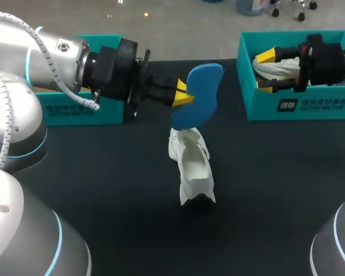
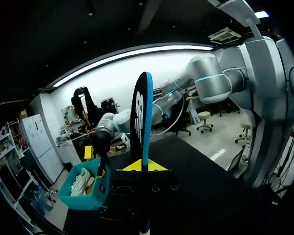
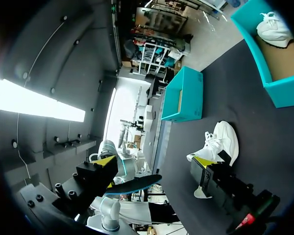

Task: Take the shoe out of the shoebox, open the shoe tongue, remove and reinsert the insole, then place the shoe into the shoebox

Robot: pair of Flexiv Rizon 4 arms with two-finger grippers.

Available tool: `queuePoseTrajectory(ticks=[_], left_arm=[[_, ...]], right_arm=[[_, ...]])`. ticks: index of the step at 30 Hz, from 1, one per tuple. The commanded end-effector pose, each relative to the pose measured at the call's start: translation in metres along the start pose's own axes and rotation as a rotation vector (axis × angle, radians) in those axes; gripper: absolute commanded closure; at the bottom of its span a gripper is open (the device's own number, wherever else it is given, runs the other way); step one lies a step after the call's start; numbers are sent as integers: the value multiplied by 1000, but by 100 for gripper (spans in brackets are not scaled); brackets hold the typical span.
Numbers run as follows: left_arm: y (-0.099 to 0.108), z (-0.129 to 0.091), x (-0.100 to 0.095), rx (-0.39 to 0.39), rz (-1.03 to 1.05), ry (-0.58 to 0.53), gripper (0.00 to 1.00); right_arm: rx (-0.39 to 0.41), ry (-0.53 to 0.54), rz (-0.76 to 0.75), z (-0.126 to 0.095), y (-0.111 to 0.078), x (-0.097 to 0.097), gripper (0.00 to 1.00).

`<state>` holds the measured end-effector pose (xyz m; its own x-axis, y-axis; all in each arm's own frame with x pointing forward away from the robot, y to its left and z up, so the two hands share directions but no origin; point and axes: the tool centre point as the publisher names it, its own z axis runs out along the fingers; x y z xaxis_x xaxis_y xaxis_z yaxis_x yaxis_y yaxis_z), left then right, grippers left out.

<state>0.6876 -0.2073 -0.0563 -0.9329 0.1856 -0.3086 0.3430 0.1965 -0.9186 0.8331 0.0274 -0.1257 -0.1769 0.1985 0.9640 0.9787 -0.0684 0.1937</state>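
Reference item: white lace-up shoe (image 1: 194, 167), lying on the black worktop (image 1: 103, 190), clear of any box and with neither arm touching it. The left tool (image 1: 183, 93) is clamped on a flat blue foam insole (image 1: 200, 92), one yellow tip on each face. The left wrist view confirms this, with the insole seen edge-on between the tips. The insole hangs in the air above and just beyond the far end of the shoe, apart from it. The right tool (image 1: 267, 71) is spread wide with nothing in its grasp, and is well apart from the shoe, to its right and beyond. It hovers over the open teal cardboard shoebox (image 1: 310, 106), in which a second white shoe (image 3: 273, 29) lies. A second teal box (image 1: 63, 110) stands well to the left of the shoe, behind the left arm. Assessment of progress: the shoe is out of the shoebox and the insole is out of the shoe, so the first half of the task reads as done. The shoe's mouth looks spread, but the position of the tongue cannot be confirmed from these views. Outstanding are feeding the insole back into the shoe and seating it flat, then returning the shoe to the shoebox. The reinsertion probably needs the shoe steadied, and nothing holds it at present.
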Motion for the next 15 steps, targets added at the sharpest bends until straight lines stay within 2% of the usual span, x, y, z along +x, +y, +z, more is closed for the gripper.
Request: queuePoseTrajectory(ticks=[1,2,15], left_arm=[[12,13,-29,38,535,34,100],[13,15,-35,73,557,4,100],[13,15,-35,73,557,4,100]], right_arm=[[-1,-1,1,1,0,0,0],[-1,-1,1,1,0,0,0],[-1,-1,1,1,0,0,0]])
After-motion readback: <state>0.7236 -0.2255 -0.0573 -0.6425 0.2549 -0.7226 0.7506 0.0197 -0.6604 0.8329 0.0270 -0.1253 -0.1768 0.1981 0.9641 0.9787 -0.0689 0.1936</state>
